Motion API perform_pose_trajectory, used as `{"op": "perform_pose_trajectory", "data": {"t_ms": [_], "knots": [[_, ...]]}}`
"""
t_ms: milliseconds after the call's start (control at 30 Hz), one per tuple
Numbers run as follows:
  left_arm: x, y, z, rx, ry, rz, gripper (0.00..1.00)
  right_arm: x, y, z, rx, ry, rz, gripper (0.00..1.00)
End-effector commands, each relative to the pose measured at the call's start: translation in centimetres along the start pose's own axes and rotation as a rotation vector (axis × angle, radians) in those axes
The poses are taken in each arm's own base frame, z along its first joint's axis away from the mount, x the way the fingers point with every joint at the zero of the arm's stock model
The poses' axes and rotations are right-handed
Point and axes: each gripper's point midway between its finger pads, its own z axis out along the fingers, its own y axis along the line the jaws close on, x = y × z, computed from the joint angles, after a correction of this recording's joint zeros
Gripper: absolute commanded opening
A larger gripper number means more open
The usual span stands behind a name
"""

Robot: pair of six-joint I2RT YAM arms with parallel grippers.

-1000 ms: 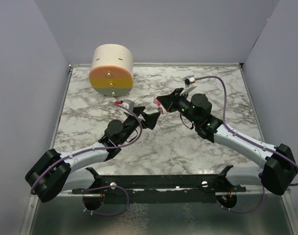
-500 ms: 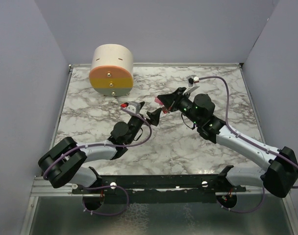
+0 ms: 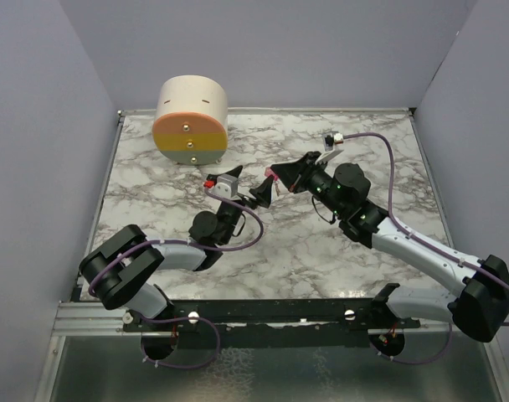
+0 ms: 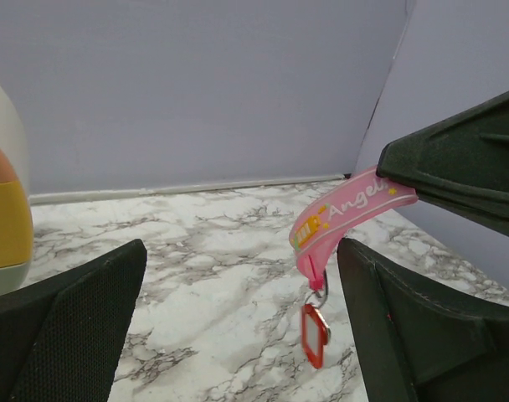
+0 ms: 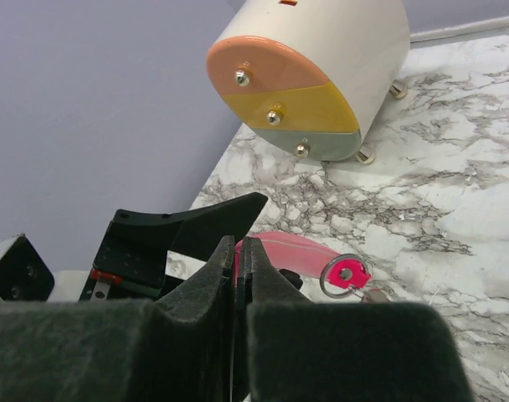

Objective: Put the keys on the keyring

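Observation:
The keyring's bright-pink strip point(image 4: 342, 216) hangs above the table with my right gripper point(image 5: 242, 251) shut on its upper end. Its thin metal ring point(image 4: 321, 292) dangles at the strip's lower end. The small red key point(image 4: 313, 335) hangs from that ring, clear of the marble. My left gripper point(image 4: 242, 251) is wide open. Its right finger point(image 4: 422, 335) stands just beside the hanging key, and its left finger point(image 4: 70, 335) is far off. In the top view the two grippers meet at mid-table: the left gripper point(image 3: 251, 186) sits just below and left of the right gripper point(image 3: 277, 175).
A cream cylinder point(image 3: 191, 120) with a peach, yellow and grey face and small knobs stands at the back left of the marble table point(image 3: 305, 251). Purple-grey walls enclose the table on three sides. Both arms reach inward from the near edge.
My left arm has swung its open gripper up and right, bringing its right finger close beside the hanging strip and key. The right gripper has barely moved, still gripping the strip.

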Motion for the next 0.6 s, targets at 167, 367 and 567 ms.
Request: {"op": "perform_pose_trajectory", "data": {"t_ms": [167,367,567], "knots": [[-1.7,0.7,1.7,-0.077,-0.072,0.009,0.99,-1.0,0.4,-1.0,-0.010,-0.040,0.014,0.01],[0.5,1.1,2.6,-0.104,0.001,0.036,0.99,-1.6,0.6,-1.3,-0.014,-0.052,0.008,0.01],[2.2,1.4,2.4,-0.107,0.045,0.015,0.98,-2.8,1.0,-1.7,-0.012,-0.080,-0.004,0.01]]}}
